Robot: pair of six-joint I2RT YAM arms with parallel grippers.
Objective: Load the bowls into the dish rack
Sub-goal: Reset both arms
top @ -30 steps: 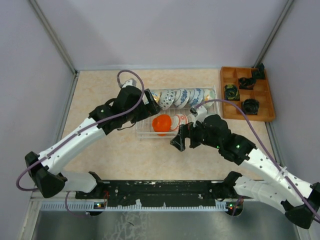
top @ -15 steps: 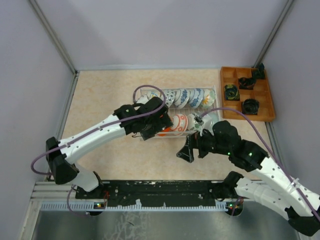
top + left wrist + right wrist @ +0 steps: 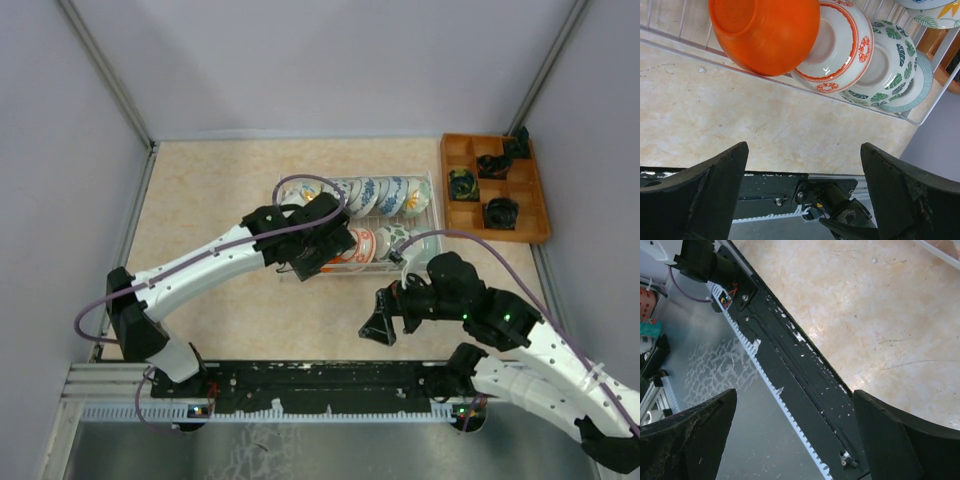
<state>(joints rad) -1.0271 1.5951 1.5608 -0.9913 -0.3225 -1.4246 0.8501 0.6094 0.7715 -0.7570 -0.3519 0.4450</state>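
Left gripper (image 3: 804, 150): I've pulled it back from far-left corner of dish rack (image 3: 432, 205) to rack's near edge; jaws spread, empty. Right gripper (image 3: 795, 395): withdrawn toward near edge of table (image 3: 200, 200), spread, empty. Bowls (image 3: 375, 195) racked in two rows, orange bowl (image 3: 765, 35) in near row. Loading looks done.

The orange bowl (image 3: 765, 30) and patterned bowls (image 3: 875, 65) look like glossy, glazed ceramic; the dish rack (image 3: 670, 37) is thin pale wire; the surface (image 3: 715, 115) is matt, mottled beige; the tray (image 3: 497, 236) is plain wood
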